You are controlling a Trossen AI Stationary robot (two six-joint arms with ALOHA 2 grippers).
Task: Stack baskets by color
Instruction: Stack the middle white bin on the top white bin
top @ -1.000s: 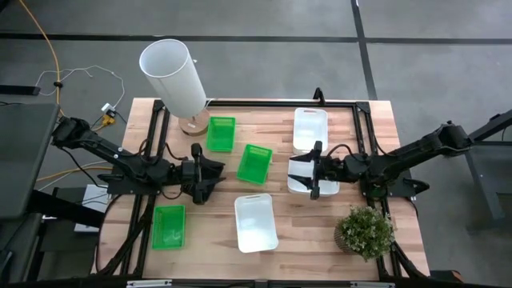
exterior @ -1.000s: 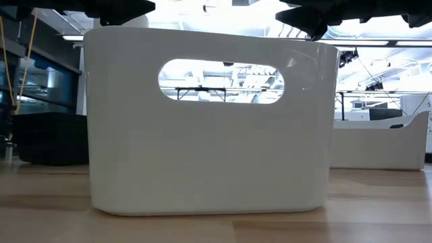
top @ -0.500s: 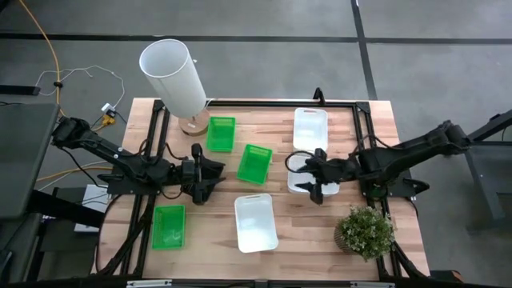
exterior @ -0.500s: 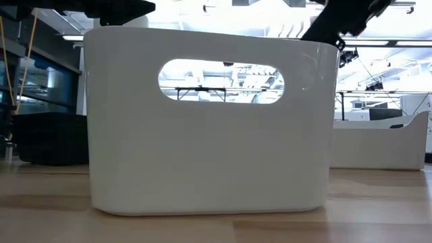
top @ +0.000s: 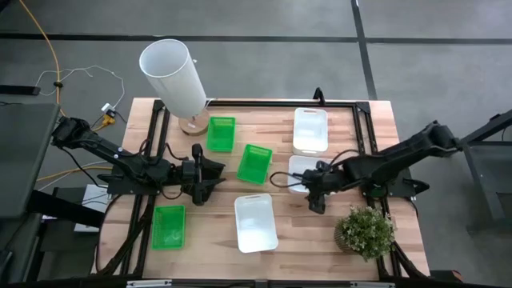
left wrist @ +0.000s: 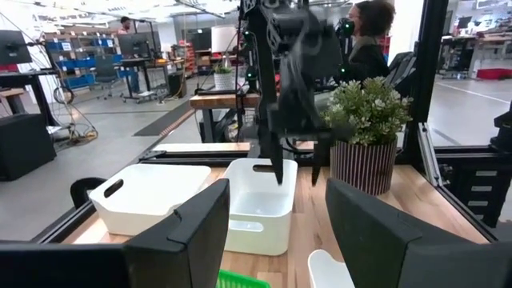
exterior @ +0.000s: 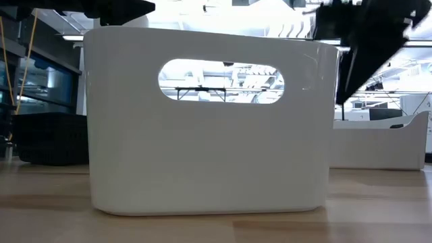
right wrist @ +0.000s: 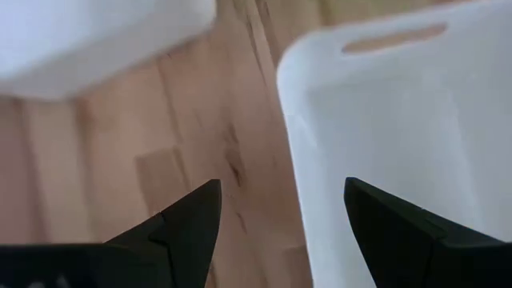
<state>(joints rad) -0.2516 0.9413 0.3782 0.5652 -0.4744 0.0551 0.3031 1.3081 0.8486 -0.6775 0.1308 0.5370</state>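
The middle white basket (top: 302, 170) sits on the desk (top: 296, 232) right of centre, just below a second white basket (top: 310, 130) near the far edge; a third white basket (top: 255, 223) lies towards the front. 3 green baskets are spread on the left half: two near the middle (top: 221, 134) (top: 254, 163) and one at the front left (top: 168, 226). No black baskets are visible from above.

The right end effector (top: 315, 194) hangs over the front rim of the middle white basket, fingers spread apart and holding nothing; its wrist view shows that rim between the two fingers (right wrist: 190, 220). The step in hand looks like a rim grasp. To do it well, the fingers should straddle the thin wall squarely, one inside and one outside, descend enough to bite below the lip, then close firmly, since smooth plastic may slip or tilt when lifted from one edge.

The left end effector (top: 210, 178) waits open over the desk left of centre, near the green baskets. A potted plant (top: 365, 230) stands close by the right arm, so the lift should keep clear of it.
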